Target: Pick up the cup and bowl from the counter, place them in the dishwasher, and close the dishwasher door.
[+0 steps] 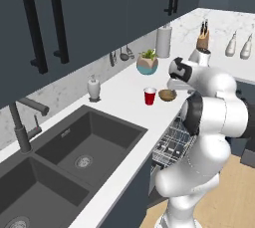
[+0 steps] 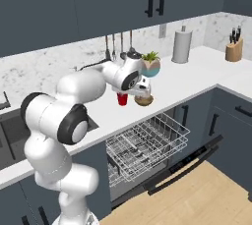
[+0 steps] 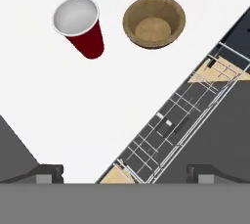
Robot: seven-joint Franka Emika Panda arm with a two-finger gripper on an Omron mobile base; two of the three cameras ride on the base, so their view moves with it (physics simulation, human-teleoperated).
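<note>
The small red cup (image 1: 150, 96) (image 2: 122, 99) (image 3: 80, 27) stands upright on the white marble counter (image 1: 119, 100) (image 3: 73, 115), near its front edge. Close beside it sits the brown bowl (image 1: 168, 94) (image 2: 143, 101) (image 3: 154, 21), upright and empty. My gripper (image 2: 141, 93) (image 3: 125, 171) hovers above the two, open, with nothing between its fingers. Under the counter edge the dishwasher stands open: its wire rack (image 1: 172, 142) (image 2: 147, 143) (image 3: 180, 120) is pulled out and its dark door (image 2: 184, 167) is folded down.
A teal-and-tan plant pot (image 1: 147, 63) (image 2: 151, 65) stands behind the cup. Farther along are a paper towel roll (image 1: 163, 41) (image 2: 181, 46) and a knife block (image 1: 202, 38) (image 2: 234, 47). The dark double sink (image 1: 89, 142), faucet (image 1: 20, 127) and soap dispenser (image 1: 93, 87) lie left.
</note>
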